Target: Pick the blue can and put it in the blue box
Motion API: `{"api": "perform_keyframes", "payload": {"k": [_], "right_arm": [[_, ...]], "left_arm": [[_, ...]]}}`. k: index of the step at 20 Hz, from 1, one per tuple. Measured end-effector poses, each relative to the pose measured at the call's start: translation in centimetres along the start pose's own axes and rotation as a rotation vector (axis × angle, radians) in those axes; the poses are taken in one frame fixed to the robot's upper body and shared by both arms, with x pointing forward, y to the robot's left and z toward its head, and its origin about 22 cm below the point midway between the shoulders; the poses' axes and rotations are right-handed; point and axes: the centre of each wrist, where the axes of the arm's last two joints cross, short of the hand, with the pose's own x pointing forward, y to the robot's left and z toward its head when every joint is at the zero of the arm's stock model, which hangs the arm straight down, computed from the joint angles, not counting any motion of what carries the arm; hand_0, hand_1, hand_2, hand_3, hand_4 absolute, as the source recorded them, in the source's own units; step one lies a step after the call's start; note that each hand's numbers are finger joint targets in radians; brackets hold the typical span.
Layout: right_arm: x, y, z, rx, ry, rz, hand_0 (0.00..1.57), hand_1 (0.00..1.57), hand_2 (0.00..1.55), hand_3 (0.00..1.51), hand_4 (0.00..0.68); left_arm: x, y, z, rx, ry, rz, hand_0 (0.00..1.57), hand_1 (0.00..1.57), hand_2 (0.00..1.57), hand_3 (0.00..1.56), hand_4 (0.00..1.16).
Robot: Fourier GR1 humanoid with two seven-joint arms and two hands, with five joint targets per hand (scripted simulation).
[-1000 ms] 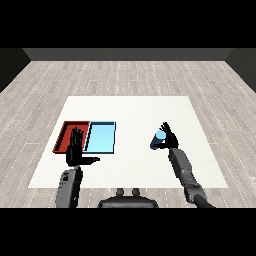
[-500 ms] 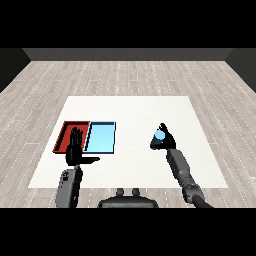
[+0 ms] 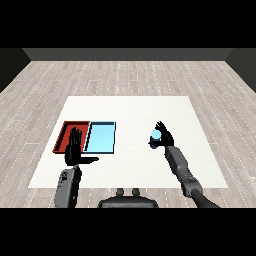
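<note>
The blue can (image 3: 156, 135) is in my right hand (image 3: 163, 139), whose fingers curl round it at the right of the white table; the can still looks to be on the surface. The light blue tray (image 3: 101, 137) lies left of centre with nothing in it, well to the left of the can. My left hand (image 3: 75, 148) hovers open with straight fingers over the near edge of the red tray (image 3: 66, 132), thumb pointing right.
The red tray touches the blue tray's left side. The white table (image 3: 130, 112) reaches about as far again beyond the trays, and a grey plank floor surrounds it.
My right hand has closed round the blue can and shifted slightly away from me and left. The left hand has stayed where it was.
</note>
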Motion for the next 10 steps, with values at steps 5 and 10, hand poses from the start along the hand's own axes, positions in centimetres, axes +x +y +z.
{"api": "perform_keyframes", "payload": {"k": [5, 10], "right_arm": [[-0.2, 1.1, -0.6, -0.036, 0.042, 0.091, 1.56, 1.56, 1.48, 1.44, 0.676], [0.4, 0.6, -0.5, -0.048, 0.059, 0.146, 1.56, 1.56, 1.49, 1.44, 0.677]], "left_arm": [[0.2, -0.5, 0.0, 0.010, -0.005, -0.001, 0.00, 0.00, 0.00, 0.00, 0.00], [0.7, -0.5, 0.0, 0.003, -0.002, 0.010, 0.00, 0.00, 0.00, 0.00, 0.00]]}}
